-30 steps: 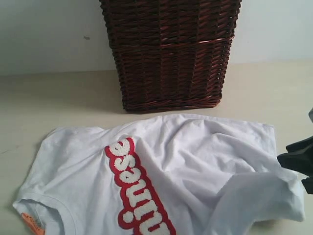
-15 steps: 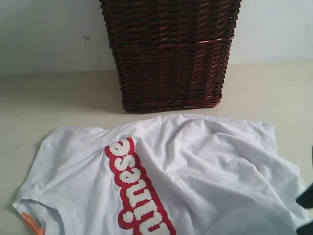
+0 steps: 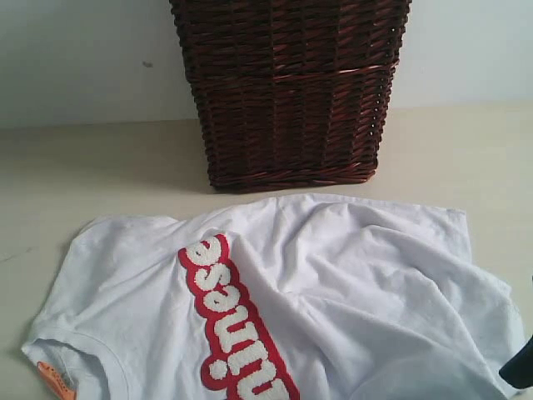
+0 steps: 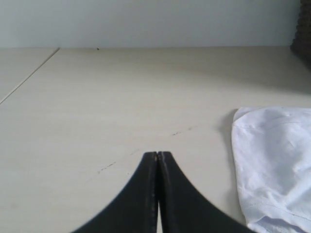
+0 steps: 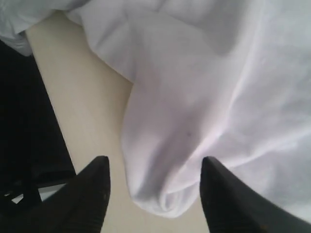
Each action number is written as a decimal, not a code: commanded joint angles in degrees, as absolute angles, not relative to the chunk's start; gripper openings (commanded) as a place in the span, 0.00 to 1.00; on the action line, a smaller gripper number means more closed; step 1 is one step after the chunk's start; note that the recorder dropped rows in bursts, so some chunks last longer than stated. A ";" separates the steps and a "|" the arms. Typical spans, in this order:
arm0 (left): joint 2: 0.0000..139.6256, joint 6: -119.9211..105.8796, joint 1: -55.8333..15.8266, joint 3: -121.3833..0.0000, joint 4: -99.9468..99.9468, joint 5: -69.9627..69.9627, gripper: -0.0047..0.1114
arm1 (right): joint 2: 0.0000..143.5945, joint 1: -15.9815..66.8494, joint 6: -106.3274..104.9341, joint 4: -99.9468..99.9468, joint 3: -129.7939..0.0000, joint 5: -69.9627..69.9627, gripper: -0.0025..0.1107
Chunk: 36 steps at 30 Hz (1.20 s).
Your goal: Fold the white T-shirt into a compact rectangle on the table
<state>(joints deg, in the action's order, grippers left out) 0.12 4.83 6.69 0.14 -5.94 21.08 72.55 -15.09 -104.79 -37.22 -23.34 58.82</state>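
The white T-shirt (image 3: pixel 333 283) lies wrinkled on the table (image 3: pixel 100 167), its red-outlined fuzzy letters (image 3: pixel 229 321) running toward the near edge and an orange tag (image 3: pixel 54 379) at the near left. My right gripper (image 5: pixel 154 165) is open, its fingertips (image 5: pixel 99 167) apart on either side of a rounded fold of the shirt (image 5: pixel 184 145) that lies loose below them. In the exterior view only a dark bit of that gripper (image 3: pixel 520 371) shows, at the near right. My left gripper (image 4: pixel 158 154) is shut and empty over bare table, beside the shirt's edge (image 4: pixel 272 165).
A tall dark brown wicker basket (image 3: pixel 291 92) stands on the table just behind the shirt. The right wrist view shows the table's edge with dark space beyond it (image 5: pixel 24 121). Pale wall runs behind the table.
My right gripper has opened, let go of the shirt's right side and drawn back toward the near right corner. The raised fold of cloth has settled lower.
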 commanded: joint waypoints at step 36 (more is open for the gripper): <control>0.00 4.75 6.87 0.00 -5.68 20.70 0.04 | 67.90 -15.36 -112.29 -47.72 -24.42 67.06 0.02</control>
